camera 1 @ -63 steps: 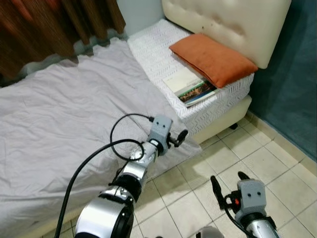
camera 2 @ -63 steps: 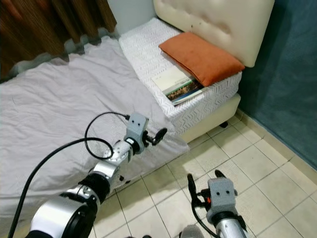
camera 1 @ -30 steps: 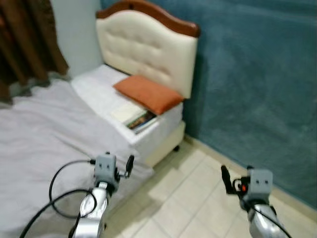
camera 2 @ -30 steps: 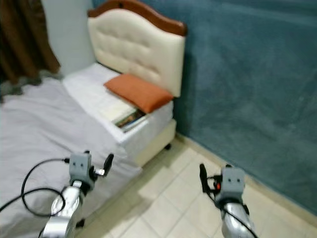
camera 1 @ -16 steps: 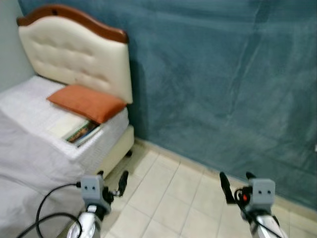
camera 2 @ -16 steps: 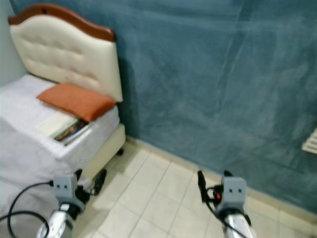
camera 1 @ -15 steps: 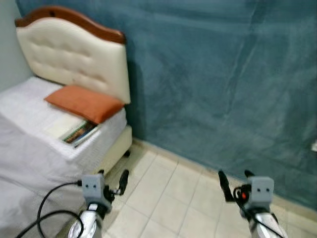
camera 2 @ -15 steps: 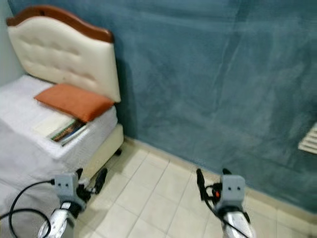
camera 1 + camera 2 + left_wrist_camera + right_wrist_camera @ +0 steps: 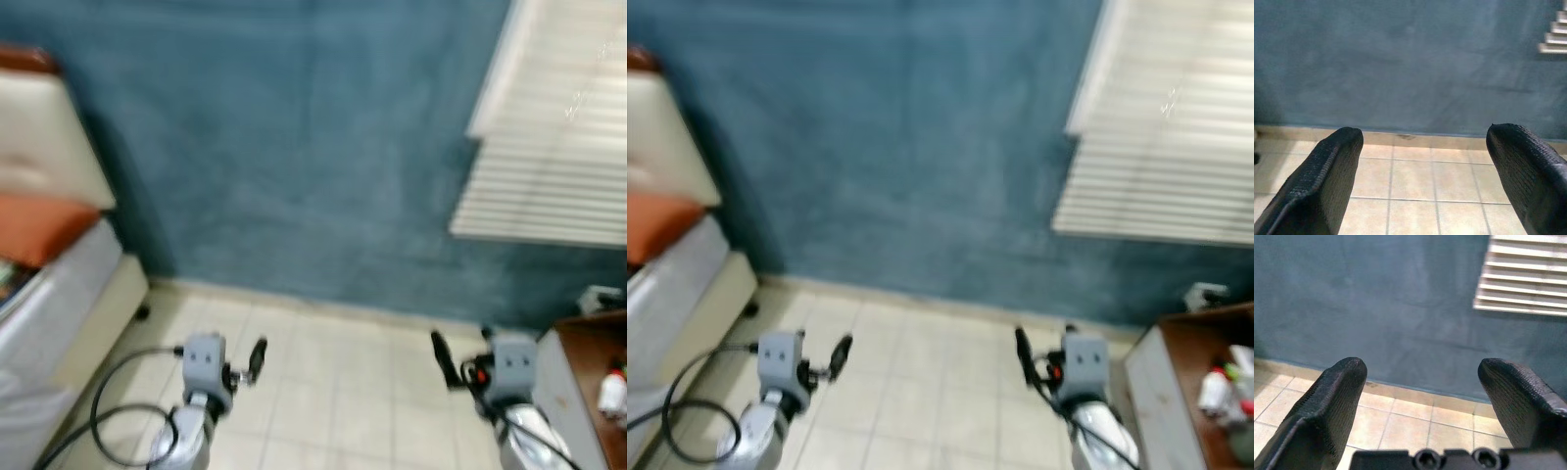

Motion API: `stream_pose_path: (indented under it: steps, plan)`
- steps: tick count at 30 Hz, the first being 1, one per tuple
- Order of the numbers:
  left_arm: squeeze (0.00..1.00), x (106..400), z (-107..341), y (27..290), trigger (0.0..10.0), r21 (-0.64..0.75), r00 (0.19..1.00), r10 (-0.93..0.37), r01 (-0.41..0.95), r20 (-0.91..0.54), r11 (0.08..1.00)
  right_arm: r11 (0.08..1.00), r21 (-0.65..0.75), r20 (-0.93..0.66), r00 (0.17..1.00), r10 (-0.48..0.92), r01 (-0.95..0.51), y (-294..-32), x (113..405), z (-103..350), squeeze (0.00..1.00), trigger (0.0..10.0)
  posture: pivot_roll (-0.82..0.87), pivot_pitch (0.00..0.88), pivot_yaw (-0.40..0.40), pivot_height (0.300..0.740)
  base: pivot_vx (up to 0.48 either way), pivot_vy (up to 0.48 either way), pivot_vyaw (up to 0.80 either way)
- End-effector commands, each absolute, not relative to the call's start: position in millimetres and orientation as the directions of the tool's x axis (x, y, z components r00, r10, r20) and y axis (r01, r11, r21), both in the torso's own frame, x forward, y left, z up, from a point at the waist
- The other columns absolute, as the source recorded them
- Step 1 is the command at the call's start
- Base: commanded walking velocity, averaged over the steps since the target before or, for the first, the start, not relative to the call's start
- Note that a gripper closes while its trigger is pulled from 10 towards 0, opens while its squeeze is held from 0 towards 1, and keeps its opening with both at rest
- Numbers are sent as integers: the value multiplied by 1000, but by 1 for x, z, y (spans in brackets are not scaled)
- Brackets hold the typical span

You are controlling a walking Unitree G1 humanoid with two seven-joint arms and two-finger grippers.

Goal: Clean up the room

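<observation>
Progress is hard to call from here: nothing is in either gripper, and the views are blurred and face mostly blue wall (image 9: 294,147) and pale tiled floor (image 9: 333,372), so how tidy the room stands overall can't be judged.

Far left, the edge of the bed (image 9: 44,294) juts in, with a cream headboard (image 9: 39,127) and an orange pillow (image 9: 34,227) lying on the mattress. What else sits on the bed is too smeared to tell.

Next, the left gripper (image 9: 257,359) hovers well above the tiles, fingers (image 9: 1322,181) spread wide, empty. The floor ahead of it shows no litter.

Across the bare tiles, the right gripper (image 9: 446,360) rides at much the same height, likewise wide open and holding nothing.

Far right, white blinds (image 9: 549,137) hang above a brown worktop (image 9: 1190,392) carrying small items (image 9: 1225,387), perhaps bottles, too blurred to name. If clutter remains, my guess is that corner holds it.
</observation>
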State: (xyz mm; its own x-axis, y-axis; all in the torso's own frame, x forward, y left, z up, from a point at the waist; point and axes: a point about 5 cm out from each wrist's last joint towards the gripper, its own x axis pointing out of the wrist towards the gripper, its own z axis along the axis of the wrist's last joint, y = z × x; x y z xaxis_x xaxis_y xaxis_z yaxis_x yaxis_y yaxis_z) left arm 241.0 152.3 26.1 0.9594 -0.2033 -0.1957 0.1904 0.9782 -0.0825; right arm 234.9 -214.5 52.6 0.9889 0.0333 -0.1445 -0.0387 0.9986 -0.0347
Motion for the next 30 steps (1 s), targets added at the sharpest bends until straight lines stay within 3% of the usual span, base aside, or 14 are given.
stream_pose_path:
  steps: [1,4,6,8,13,30]
  plan:
    - [0,247,29,144,10000,-72,953,-234,224,-190,972,999,-38,-155,988,12,-18,-220,234,51,0,10000,-143,0,15,740,0,-446,-800]
    - [0,252,31,143,10000,-21,954,-225,225,-196,974,1000,8,-138,990,-8,9,-221,234,51,0,10000,-153,0,29,740,0,-149,-267]
    - [0,252,45,150,10000,-27,973,-168,166,-155,986,989,142,-150,989,-11,32,-217,236,49,0,10000,-158,0,34,740,240,0,0]
    - [0,253,47,150,10000,-35,975,-156,152,-157,988,984,172,-145,989,-9,35,-214,241,50,0,10000,-156,0,38,740,480,0,0]
    - [0,253,43,138,10000,-59,962,-202,195,-182,979,997,69,-182,982,55,-43,-208,235,44,0,10000,-164,0,51,740,480,0,0]
    - [0,255,30,139,10000,-59,948,-214,206,-236,977,997,35,-217,973,78,-72,-210,231,39,0,10000,-163,9,39,740,480,0,0]
